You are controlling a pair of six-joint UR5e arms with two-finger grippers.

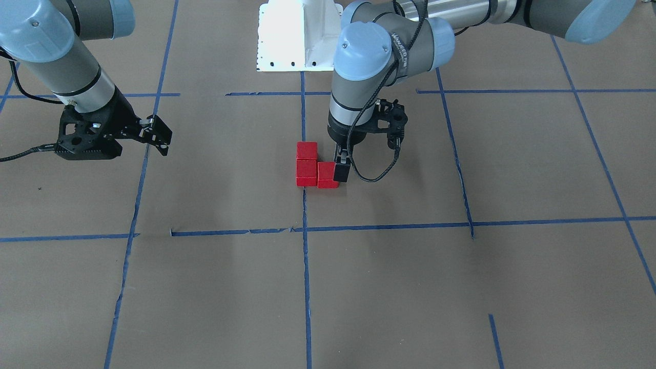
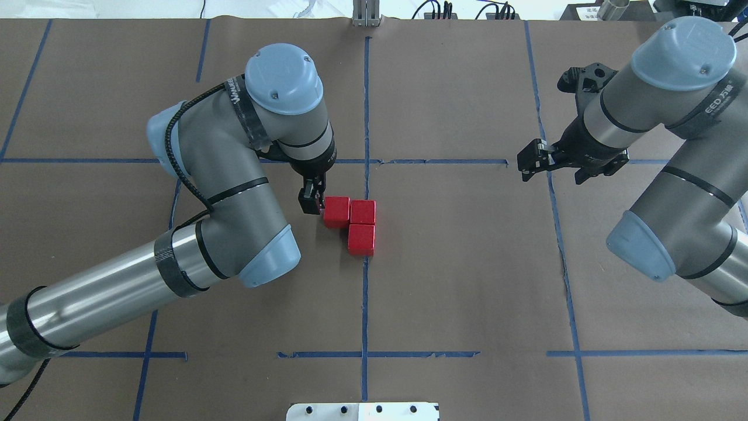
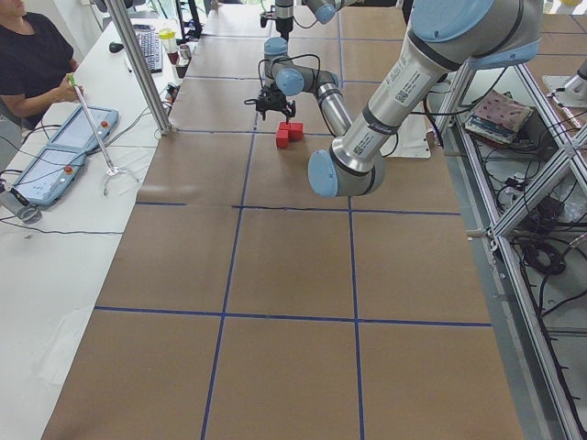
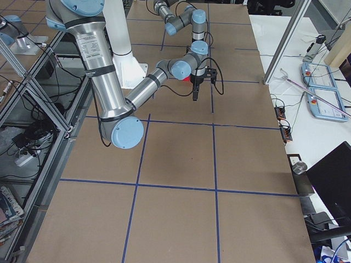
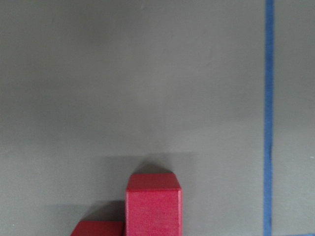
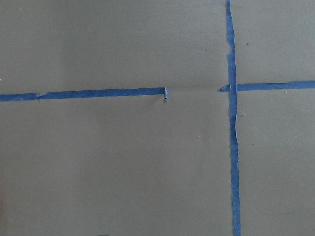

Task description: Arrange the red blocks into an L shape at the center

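Note:
Three red blocks lie together in an L on the brown paper by the long blue tape line (image 2: 365, 304). In the overhead view one block (image 2: 336, 211) sits left of the corner block (image 2: 363, 211), and the third (image 2: 361, 240) is just below the corner. They also show in the front view (image 1: 307, 150) (image 1: 306, 172) (image 1: 328, 175). My left gripper (image 2: 310, 203) (image 1: 342, 172) points down, is open, and hovers near the left block. The left wrist view shows one block (image 5: 152, 209) and the edge of another (image 5: 98, 228). My right gripper (image 2: 527, 162) (image 1: 165, 139) is open, empty and far off.
The white robot base plate (image 1: 287, 41) (image 2: 362, 411) sits at the table's robot side. Blue tape lines cross the brown paper into grid cells. An operator (image 3: 27, 64) sits at a side table with tablets beyond the table's edge.

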